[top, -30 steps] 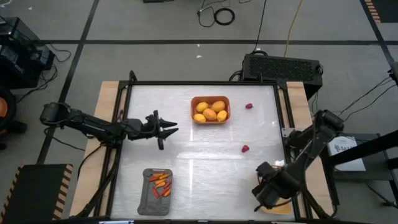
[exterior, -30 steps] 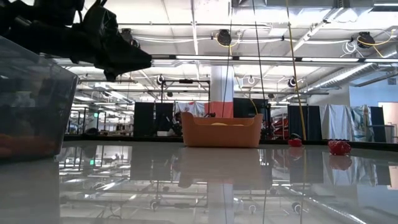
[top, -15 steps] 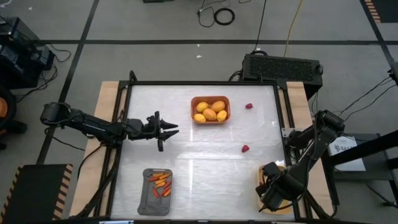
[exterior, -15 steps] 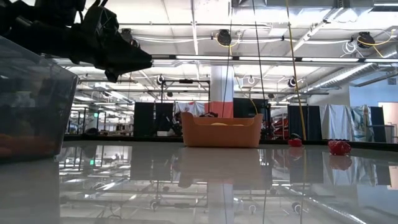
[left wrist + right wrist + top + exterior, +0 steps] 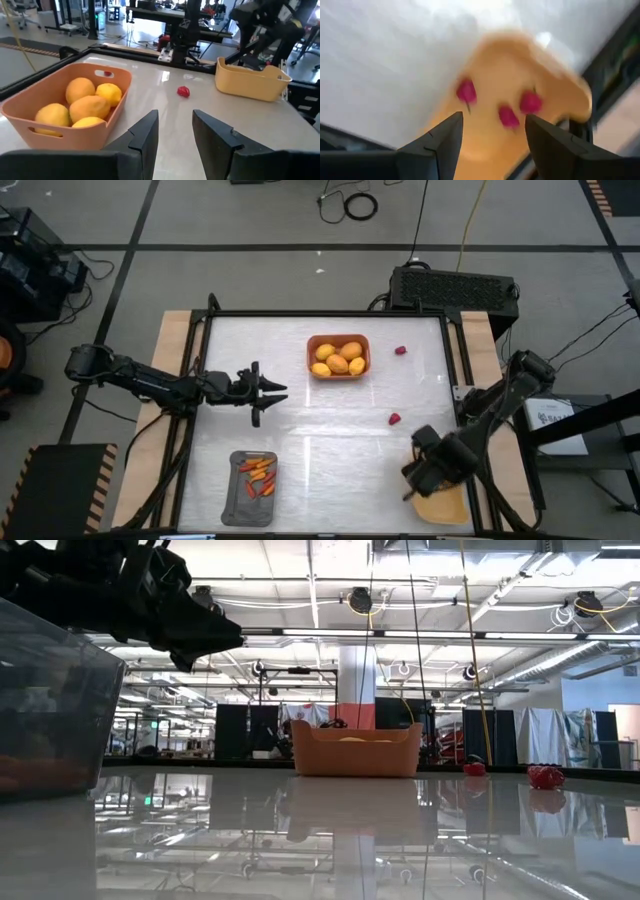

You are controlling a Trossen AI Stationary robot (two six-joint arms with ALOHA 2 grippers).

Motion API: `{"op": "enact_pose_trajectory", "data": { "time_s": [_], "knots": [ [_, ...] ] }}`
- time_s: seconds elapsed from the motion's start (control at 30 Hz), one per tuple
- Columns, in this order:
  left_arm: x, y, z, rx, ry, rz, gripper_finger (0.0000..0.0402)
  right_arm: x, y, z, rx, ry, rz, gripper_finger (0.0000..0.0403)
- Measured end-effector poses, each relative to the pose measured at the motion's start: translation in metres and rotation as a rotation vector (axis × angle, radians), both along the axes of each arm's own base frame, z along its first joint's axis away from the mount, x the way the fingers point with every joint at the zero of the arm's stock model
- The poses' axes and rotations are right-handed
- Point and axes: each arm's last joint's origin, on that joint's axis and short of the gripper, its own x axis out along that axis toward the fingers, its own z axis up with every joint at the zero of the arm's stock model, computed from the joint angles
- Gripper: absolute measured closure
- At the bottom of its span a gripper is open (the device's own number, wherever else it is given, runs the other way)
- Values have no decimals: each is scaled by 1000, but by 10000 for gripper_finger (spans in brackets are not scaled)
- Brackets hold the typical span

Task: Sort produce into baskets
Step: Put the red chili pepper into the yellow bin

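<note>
We have the right gripper (image 5: 418, 480) hanging just above the shallow pale yellow plastic basket (image 5: 446, 506) at the counter's near right corner, and its jaws stand released with nothing between them. Directly beyond those jaws, in the right wrist view, three small red berry-like lumps (image 5: 466, 92) lie on the basket floor. Two more red berries remain on the glossy white counter (image 5: 330, 420): one (image 5: 394, 419) a short way ahead of the right jaws, toward the counter's middle, the other (image 5: 400, 350) farther off near the far edge.

We judge the step in hand to be fetching the nearer loose berry. To do it well, we keep the jaws parted while we travel, lift clear of the yellow basket's wall before swinging forward, then come down squarely over the berry so both fingers straddle it. It is small and rounded, so an off-centre pinch would likely make it roll away on the slick surface.

The left gripper (image 5: 268, 390) waits over the counter with jaws parted and empty. The orange-brown rectangular basket (image 5: 120, 80) of yellow lemon-like fruits (image 5: 90, 107) sits just ahead and to one side of them. The dark grey tray (image 5: 251, 490) holding thin orange-red carrot-like sticks (image 5: 259, 475) lies nearer the counter's front edge.
</note>
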Motion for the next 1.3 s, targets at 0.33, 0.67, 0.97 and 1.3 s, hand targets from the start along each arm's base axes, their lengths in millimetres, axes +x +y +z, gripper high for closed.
{"op": "enact_pose_trajectory", "data": {
  "time_s": [0.33,0.67,0.97,1.3],
  "knots": [
    [0,0,0,32,4,-3,275,42,-91,7,-197,-45,-91,197],
    [0,0,-3,32,37,-4,275,66,-221,-4,-157,-67,72,197],
    [-1,0,-4,33,48,-4,275,44,-304,-47,-157,-125,100,189],
    [-1,1,-4,59,50,0,275,21,-348,-70,-286,-178,-140,118]
  ]
}}
